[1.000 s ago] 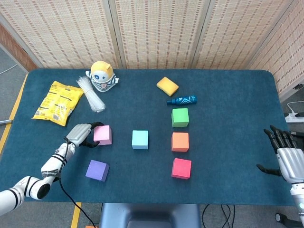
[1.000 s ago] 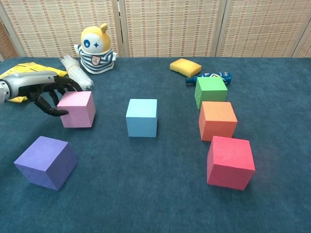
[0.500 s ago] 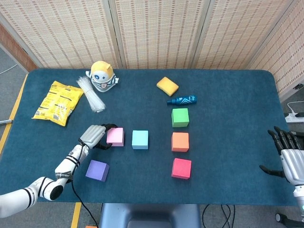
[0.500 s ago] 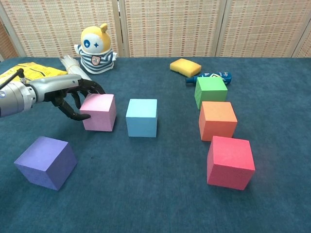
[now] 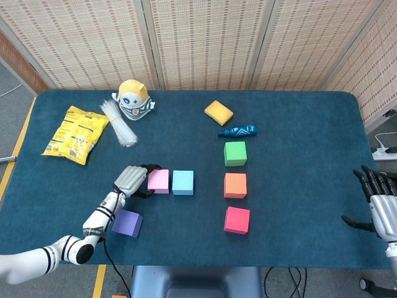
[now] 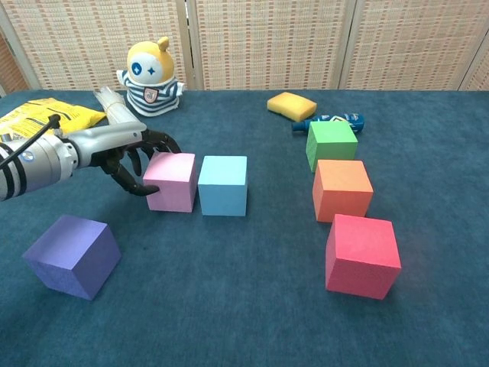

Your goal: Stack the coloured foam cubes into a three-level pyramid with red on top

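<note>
Matt foam pink cube (image 6: 171, 181), napped table cloth (image 6: 229, 290)

No wording can be read: the yellow snack bag (image 5: 76, 134) and the blue bottle (image 5: 237, 131) carry print, but it is too small to make out.

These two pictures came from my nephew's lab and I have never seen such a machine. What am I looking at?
It is a two-armed robot at a blue table, steered by a person. One picture looks down from its head, the other looks forward from its chest.

Its left hand is curled around the pink cube, which sits right beside the light blue cube. Its right hand holds nothing, fingers spread, at the table's edge.

A purple cube lies nearer, and green, orange and red cubes form a line.

Behind are a toy figure, a yellow bag, a white bundle, a yellow sponge and a blue bottle.
</note>
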You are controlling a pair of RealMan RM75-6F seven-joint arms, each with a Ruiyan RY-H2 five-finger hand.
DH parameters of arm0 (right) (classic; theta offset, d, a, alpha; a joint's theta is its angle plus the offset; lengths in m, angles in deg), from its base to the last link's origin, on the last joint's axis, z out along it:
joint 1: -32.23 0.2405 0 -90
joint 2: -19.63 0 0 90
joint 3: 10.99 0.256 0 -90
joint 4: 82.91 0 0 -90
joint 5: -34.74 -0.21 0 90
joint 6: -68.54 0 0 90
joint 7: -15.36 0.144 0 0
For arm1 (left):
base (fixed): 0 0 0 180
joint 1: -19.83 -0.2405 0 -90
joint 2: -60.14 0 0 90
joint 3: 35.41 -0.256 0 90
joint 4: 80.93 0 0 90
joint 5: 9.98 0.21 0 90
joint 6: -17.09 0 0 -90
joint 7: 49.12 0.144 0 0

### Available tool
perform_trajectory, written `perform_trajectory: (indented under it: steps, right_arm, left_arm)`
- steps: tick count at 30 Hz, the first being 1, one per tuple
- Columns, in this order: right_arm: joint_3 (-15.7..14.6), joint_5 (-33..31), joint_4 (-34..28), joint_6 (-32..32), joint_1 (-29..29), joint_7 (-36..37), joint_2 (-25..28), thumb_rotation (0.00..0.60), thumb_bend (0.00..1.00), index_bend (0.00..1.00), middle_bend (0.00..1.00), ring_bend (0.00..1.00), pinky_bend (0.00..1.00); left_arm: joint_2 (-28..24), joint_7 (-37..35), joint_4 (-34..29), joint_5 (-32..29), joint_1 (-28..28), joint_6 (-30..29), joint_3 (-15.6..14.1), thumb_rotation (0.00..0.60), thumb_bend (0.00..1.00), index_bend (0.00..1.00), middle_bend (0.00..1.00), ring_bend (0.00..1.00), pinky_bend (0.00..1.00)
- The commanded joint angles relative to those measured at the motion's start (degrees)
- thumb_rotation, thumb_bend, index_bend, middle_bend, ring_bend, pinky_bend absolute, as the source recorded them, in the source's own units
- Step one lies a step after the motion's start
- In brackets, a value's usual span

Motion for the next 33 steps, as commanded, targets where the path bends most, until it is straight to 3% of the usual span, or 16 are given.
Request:
perform_trajectory:
  steps: [1,33]
  right_arm:
    - [0.0,0.0,0.2,-0.1,0.0,0.2,0.0,0.600,0.08,0.00,0.05,0.00,0.11]
    - [0.1,-0.7,0.8,0.3,-0.9,1.2,0.1,0.600,0.08,0.00,0.05,0.00,0.11]
  left_arm:
    - [0.6,1.2,-0.4,-1.2,0.2,-0.6,0.3,0.600,0.35,0.24,0.30,0.27,0.39]
    - [1.9,1.6,0.0,-1.9,1.9,0.2,0.2,0.600,0.36,0.23,0.30,0.27,0.38]
